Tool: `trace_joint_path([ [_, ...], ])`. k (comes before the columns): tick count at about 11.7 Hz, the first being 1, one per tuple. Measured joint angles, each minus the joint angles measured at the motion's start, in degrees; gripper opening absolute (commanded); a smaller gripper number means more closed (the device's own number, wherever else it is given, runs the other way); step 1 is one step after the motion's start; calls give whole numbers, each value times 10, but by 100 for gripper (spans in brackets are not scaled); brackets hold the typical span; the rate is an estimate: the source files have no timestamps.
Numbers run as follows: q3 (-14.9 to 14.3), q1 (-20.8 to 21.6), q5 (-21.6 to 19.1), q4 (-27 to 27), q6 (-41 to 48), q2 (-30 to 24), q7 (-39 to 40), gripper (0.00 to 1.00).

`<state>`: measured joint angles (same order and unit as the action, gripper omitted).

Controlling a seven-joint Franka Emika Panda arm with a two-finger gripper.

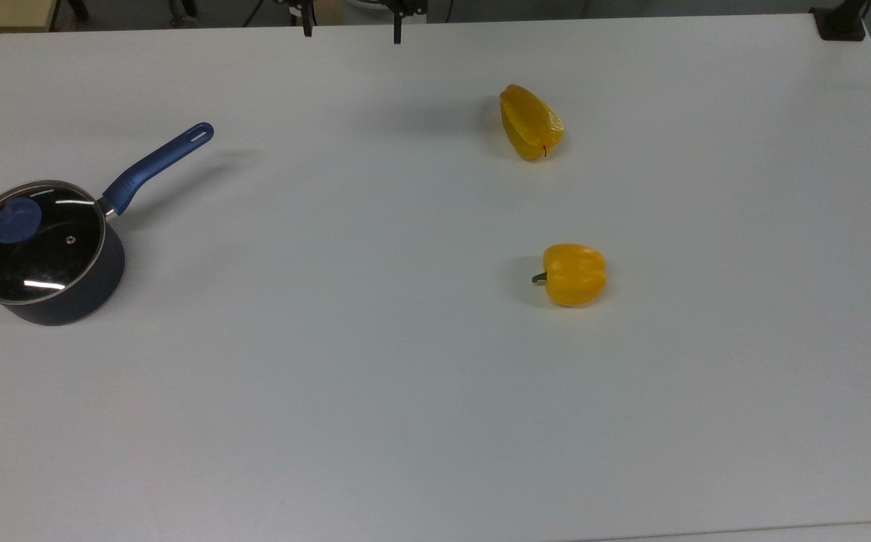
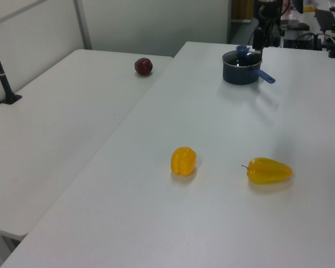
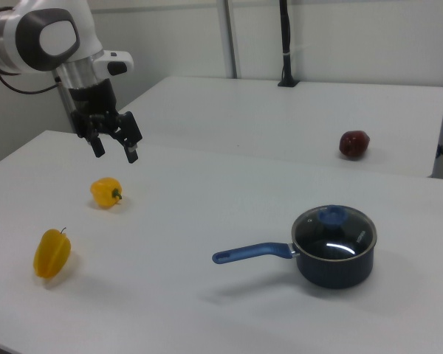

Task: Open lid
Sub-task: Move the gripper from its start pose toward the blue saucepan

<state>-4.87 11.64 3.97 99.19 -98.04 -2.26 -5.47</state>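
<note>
While the lid [image 3: 333,231] sits closed on the saucepan [image 3: 337,265], its blue knob [image 3: 331,215] stands at the middle of the glass and its metal rim rests on the pan's edge all round. In the right view the gripper [image 3: 115,146] hangs in the air above the white table [image 3: 207,295] with its two fingers [image 3: 131,151] spread apart and pinching nothing; the lid lies well apart from the fingers, lower and toward the right view's right. The saucepan's blue handle [image 3: 252,253] points from the pan toward the right view's left, on the fingers' side of the pan. A round yellow pepper [image 3: 106,192] lies on the table well apart from the fingers and below them, not touching them. A longer yellow pepper [image 3: 50,253] lies farther below, toward the right view's lower left. A dark red fruit [image 3: 354,144] rests on the adjoining table [image 3: 295,118], well apart from the fingers, beyond the saucepan.
</note>
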Motion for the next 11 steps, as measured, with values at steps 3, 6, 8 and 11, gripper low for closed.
trace_joint_path([
  [3, -5, -2, 0, 4, 0, -2, -3, 100],
  [6, -11, -5, 0, 4, 0, -2, -4, 100],
  [8, -13, -31, 0, 3, -2, -1, -6, 100],
  [11, -17, -124, 0, -2, -54, 23, -6, 100],
])
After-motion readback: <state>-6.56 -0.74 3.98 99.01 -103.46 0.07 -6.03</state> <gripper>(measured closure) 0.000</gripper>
